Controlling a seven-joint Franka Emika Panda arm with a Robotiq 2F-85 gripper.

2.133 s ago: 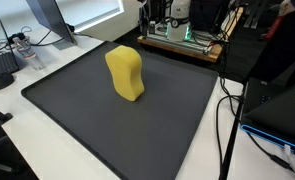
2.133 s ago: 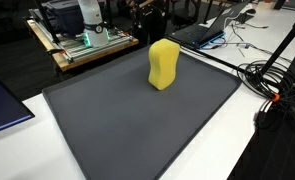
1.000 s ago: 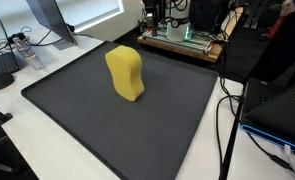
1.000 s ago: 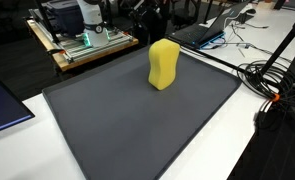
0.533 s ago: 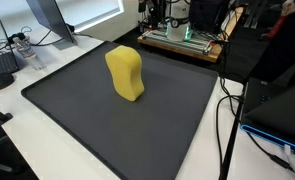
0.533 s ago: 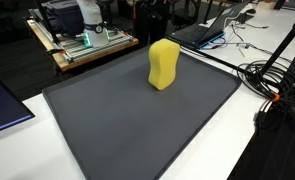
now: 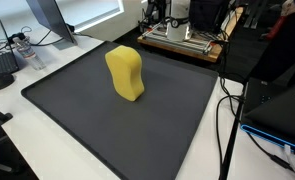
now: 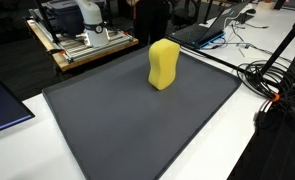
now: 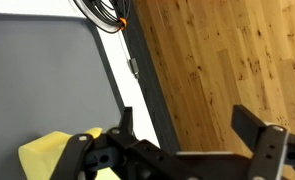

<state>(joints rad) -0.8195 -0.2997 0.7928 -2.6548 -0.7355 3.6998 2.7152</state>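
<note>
**A:** What takes up the most room?

**B:** A white desk (image 7: 49, 62). A large part of it is covered by a flat, dark grey rectangular mat (image 8: 117, 125).

**A:** And behind the mat?

**B:** A low wooden platform (image 7: 182, 44) with metal equipment on it. The wrist view also shows a knotty wooden plank floor (image 9: 217, 60) beside the mat's edge.

**A:** Where is the yellow piece?

**B:** The tall, curvy yellow foam block (image 7: 125, 74) stands upright on the mat, toward its far side, and shows in both exterior views. It stands free and well apart from the mat's edges.

**A:** How is the pincer?

**B:** The black pincer (image 9: 182, 112) is released, with its jaws spread wide and only mat edge and floor showing between them. In the wrist view the block sits at the lower left, partly behind the pincer's linkage and outside the jaws.

**A:** Anything smaller?

**B:** A bundle of black cables (image 8: 272, 80) lies on the desk just beside the mat.
</note>
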